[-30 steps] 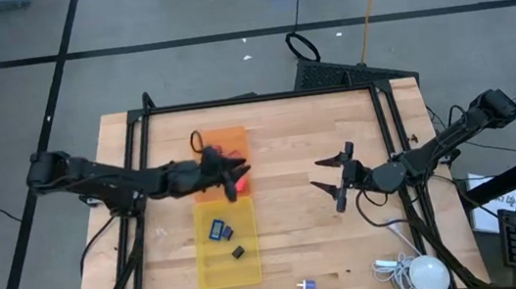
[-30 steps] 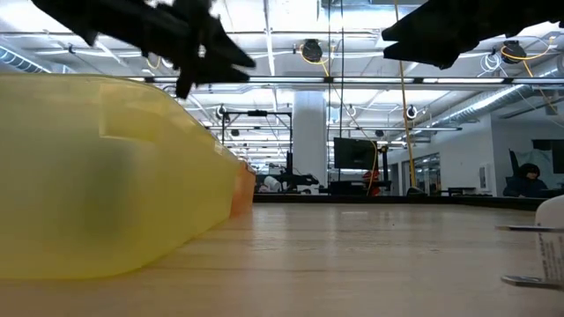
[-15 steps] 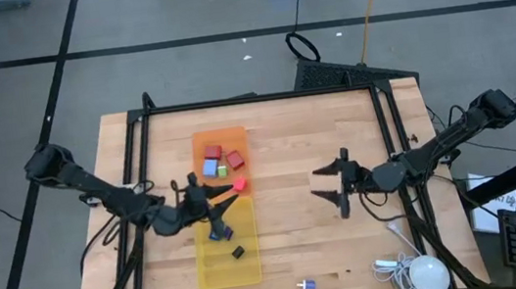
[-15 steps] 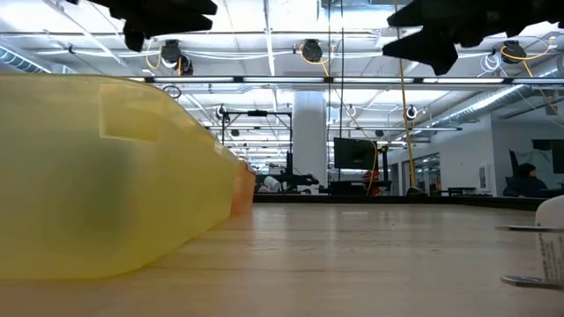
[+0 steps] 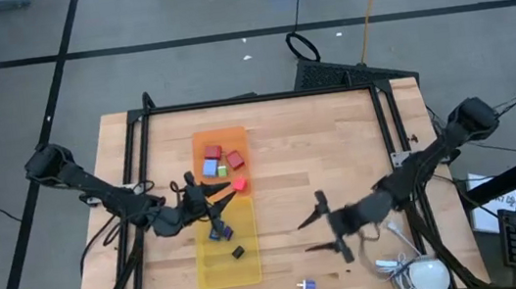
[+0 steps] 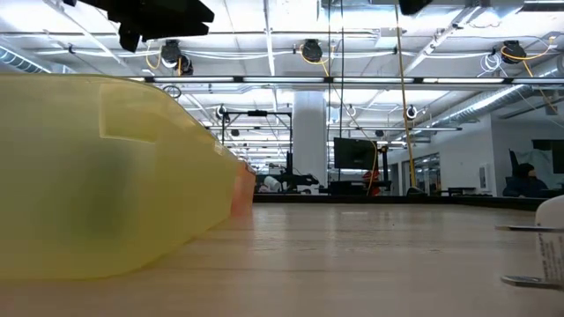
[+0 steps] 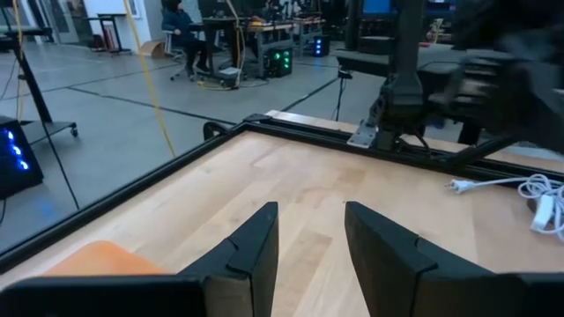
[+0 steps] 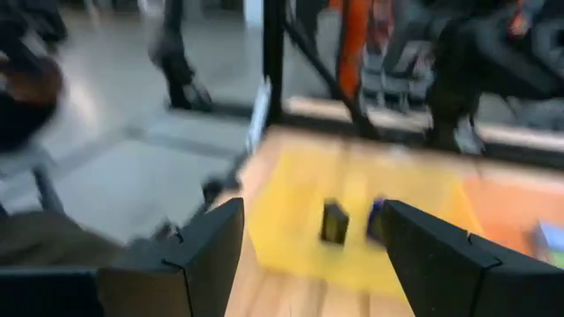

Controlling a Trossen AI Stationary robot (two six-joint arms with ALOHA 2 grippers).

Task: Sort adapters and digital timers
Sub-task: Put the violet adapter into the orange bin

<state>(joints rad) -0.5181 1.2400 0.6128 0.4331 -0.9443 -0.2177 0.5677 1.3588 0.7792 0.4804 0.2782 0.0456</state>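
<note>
The orange tray holds several adapters: red, light blue, green, another red and a pink-red one at its near end. The yellow tray holds a dark blue timer and a black timer. A white-purple adapter lies on the table near the near edge. My left gripper hovers open over the yellow tray's far left corner. My right gripper hangs open right of the yellow tray; its wrist view shows the black timer.
A white mouse-like device with its cable lies at the near right corner. A black frame runs around the table top. Bare wood lies between the trays and the right arm. In the low view the yellow tray fills the left side.
My left gripper has drawn back from the orange tray's near end toward the left and near edge; a pink-red adapter lies where it was. My right gripper has swung from mid-table toward the near edge and left, coming closer to the white-purple adapter.
</note>
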